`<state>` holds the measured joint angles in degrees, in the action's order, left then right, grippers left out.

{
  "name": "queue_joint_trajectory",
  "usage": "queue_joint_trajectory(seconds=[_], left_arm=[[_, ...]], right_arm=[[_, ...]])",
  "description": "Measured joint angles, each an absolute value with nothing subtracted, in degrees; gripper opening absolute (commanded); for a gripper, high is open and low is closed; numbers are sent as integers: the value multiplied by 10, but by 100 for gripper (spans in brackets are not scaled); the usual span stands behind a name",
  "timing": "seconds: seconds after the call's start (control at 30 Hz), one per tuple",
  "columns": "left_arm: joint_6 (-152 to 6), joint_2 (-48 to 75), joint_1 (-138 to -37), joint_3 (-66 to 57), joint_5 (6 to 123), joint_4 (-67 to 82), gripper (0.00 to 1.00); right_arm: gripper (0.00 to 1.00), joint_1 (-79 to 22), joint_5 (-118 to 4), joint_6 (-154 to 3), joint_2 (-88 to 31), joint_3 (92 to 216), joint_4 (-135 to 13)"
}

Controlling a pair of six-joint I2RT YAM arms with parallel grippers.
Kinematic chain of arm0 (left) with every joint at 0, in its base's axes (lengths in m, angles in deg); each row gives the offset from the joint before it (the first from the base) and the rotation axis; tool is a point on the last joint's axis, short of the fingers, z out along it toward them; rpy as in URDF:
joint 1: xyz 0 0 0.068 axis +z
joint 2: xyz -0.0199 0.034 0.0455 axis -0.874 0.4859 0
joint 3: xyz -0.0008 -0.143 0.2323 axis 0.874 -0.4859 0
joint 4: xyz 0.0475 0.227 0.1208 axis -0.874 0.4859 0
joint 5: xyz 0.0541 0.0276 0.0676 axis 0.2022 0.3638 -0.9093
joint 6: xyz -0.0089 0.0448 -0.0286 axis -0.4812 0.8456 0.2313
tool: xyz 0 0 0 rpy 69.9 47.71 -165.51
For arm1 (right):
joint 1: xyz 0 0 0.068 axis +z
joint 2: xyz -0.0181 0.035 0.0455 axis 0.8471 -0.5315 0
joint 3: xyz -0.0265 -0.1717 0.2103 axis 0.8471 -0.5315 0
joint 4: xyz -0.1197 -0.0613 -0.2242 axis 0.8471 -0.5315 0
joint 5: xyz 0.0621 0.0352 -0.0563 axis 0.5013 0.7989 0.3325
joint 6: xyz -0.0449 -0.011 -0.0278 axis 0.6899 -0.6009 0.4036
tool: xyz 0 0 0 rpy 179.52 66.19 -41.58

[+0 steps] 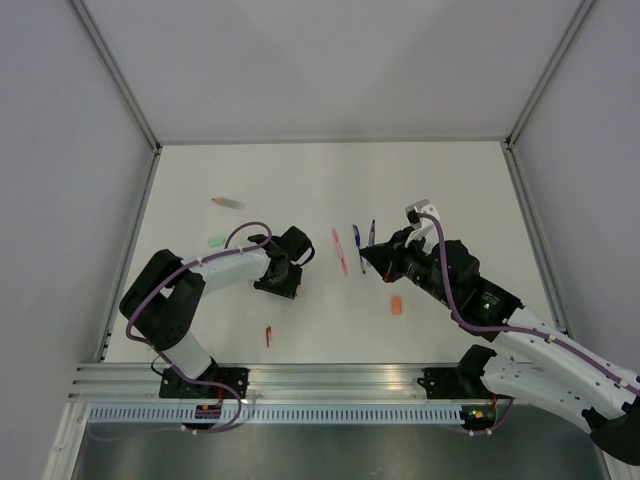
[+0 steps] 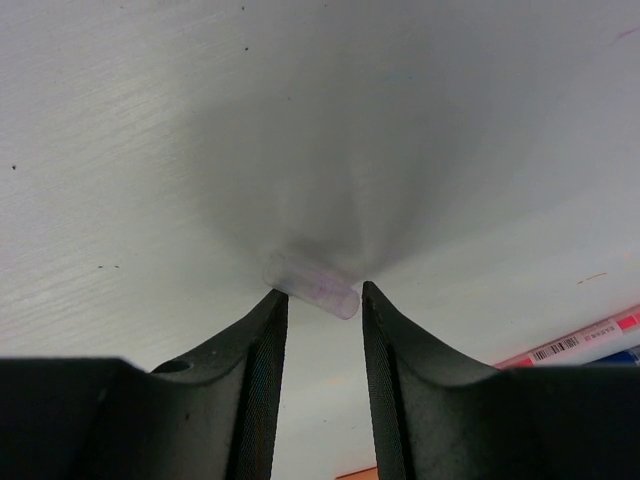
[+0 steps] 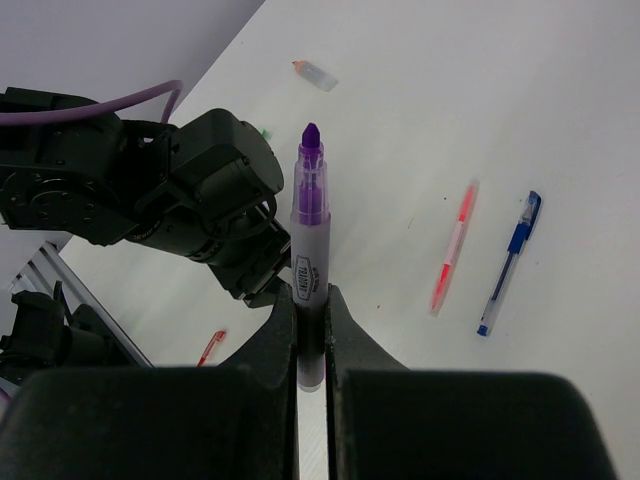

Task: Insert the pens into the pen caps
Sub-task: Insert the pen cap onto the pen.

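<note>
My right gripper [image 3: 311,292] is shut on a purple-tipped pen [image 3: 310,220], whose tip points toward the back. In the left wrist view, a clear, faintly purple pen cap [image 2: 312,285] lies on the table across the tips of my left gripper [image 2: 318,292]. Both tips touch the cap's ends. From above, the left gripper [image 1: 285,268] sits left of centre and the right gripper [image 1: 372,260] faces it. A red pen [image 1: 340,250] and a blue pen [image 1: 357,245] lie between them.
An orange cap [image 1: 397,305] lies near the right arm, a red cap [image 1: 268,336] near the front edge and a mint green cap [image 1: 215,241] on the left. A salmon-tipped pen [image 1: 228,203] lies further back.
</note>
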<state>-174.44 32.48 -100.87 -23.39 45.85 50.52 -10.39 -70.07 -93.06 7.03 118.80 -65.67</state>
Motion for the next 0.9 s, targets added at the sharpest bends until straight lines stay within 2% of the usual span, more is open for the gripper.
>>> queue_joint_trajectory(seconds=[0.13, 0.27, 0.57, 0.77, 0.8, 0.87, 0.9], left_arm=[[-1744, 325, -1009, -233, 456, 504, 50], [-1746, 325, -1008, -232, 452, 504, 51], [-1746, 325, -1005, -232, 451, 508, 41], [-1747, 326, -1004, -234, 443, 509, 27], [-1747, 326, -1004, -235, 443, 509, 19], [-1747, 325, -1004, -236, 441, 503, 13], [-1747, 325, -1004, -237, 439, 500, 3]], right_arm=[[0, -104, -701, -931, 70, 1188, -657], [0, -104, -701, -931, 70, 1188, -657], [0, -104, -701, -930, 75, 1188, -657], [0, -104, -700, -927, 80, 1188, -657], [0, -104, -700, -927, 81, 1188, -657], [0, -104, -700, -926, 84, 1188, -657], [0, -104, -700, -926, 86, 1188, -657]])
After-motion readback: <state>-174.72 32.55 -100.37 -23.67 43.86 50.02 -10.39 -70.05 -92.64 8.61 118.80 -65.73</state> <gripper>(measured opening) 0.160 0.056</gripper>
